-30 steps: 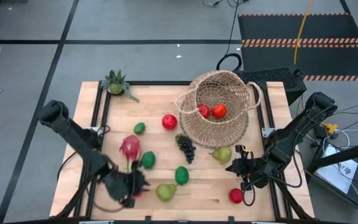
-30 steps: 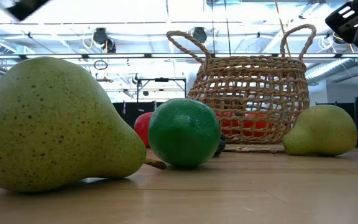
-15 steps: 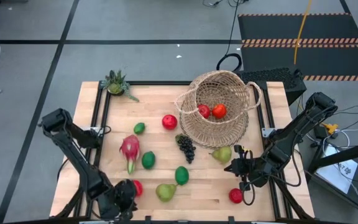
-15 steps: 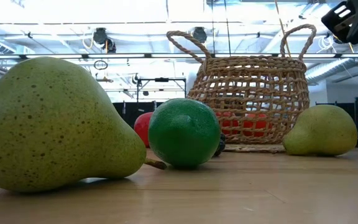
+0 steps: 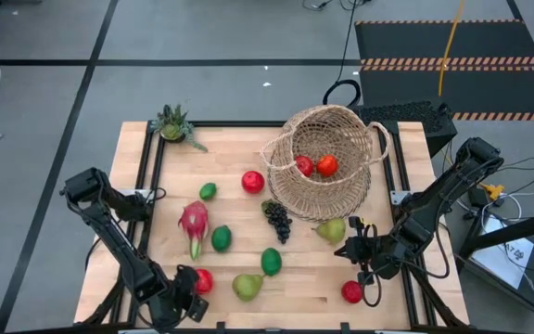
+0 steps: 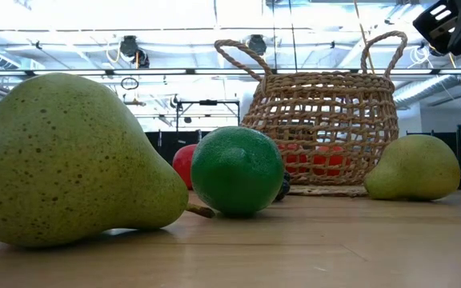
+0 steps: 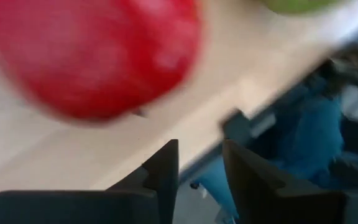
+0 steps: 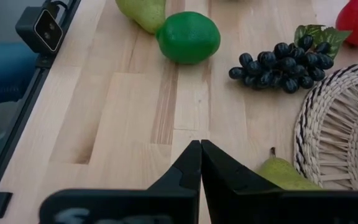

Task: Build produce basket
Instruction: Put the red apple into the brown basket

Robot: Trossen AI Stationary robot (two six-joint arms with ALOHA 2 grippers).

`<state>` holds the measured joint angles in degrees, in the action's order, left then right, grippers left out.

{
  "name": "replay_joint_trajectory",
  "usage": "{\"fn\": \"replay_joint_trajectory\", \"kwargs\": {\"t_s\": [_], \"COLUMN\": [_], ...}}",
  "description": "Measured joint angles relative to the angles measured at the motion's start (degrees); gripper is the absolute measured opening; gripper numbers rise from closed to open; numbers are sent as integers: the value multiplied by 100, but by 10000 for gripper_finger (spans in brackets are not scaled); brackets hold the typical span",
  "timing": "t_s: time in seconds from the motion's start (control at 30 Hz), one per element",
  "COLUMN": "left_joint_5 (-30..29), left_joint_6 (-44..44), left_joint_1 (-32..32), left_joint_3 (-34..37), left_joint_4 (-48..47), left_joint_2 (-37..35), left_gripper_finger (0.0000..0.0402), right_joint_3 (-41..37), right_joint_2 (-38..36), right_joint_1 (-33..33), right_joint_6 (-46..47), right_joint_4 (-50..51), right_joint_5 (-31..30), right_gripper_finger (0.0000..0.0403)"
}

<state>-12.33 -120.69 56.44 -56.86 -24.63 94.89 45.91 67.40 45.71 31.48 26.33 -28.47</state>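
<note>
The woven basket (image 5: 327,172) stands at the table's far right with two red pieces (image 5: 315,166) inside. Produce lies loose on the wood: a dragon fruit (image 5: 194,223), limes (image 5: 271,261), grapes (image 5: 277,220), pears (image 5: 247,286) and red apples (image 5: 253,181). My left gripper (image 5: 182,302) is at the near edge, left of centre. Its fingers (image 7: 163,168) are a little open and hold nothing. A red apple (image 7: 98,56) lies on the table just beyond them. My right gripper (image 8: 201,152) hangs shut and empty above the table, near the pear (image 5: 331,229) beside the basket.
A small spiky potted plant (image 5: 174,123) stands at the far left corner. Another red apple (image 5: 351,291) lies near the near right edge, below my right gripper. Bare wood shows along the left side and between the fruits. A small camera (image 8: 45,28) sits on the near rail.
My left gripper has drawn back from above the red apple toward the table's near edge. It sank and rolled about its own axis as it went. The apple, half hidden under the gripper before, now lies uncovered on the table. My right arm has kept still.
</note>
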Motion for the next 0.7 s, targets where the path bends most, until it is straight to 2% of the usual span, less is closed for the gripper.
{"fn": "replay_joint_trajectory", "kwargs": {"t_s": [0.1,0.33,0.5,0.7], "left_joint_5": [99,116,38,70], "left_joint_6": [-342,-526,-586,-247], "left_joint_1": [27,-5,-32,-58], "left_joint_3": [0,0,2,3], "left_joint_4": [-258,-620,-913,-997], "left_joint_2": [0,0,0,-16], "left_gripper_finger": [157,192,185,155], "right_joint_3": [2,2,4,4], "right_joint_2": [0,0,0,0], "right_joint_1": [0,0,0,0], "right_joint_6": [-30,-72,-72,-72], "right_joint_4": [0,0,0,0], "right_joint_5": [2,2,3,4], "right_gripper_finger": [4,4,4,4]}}
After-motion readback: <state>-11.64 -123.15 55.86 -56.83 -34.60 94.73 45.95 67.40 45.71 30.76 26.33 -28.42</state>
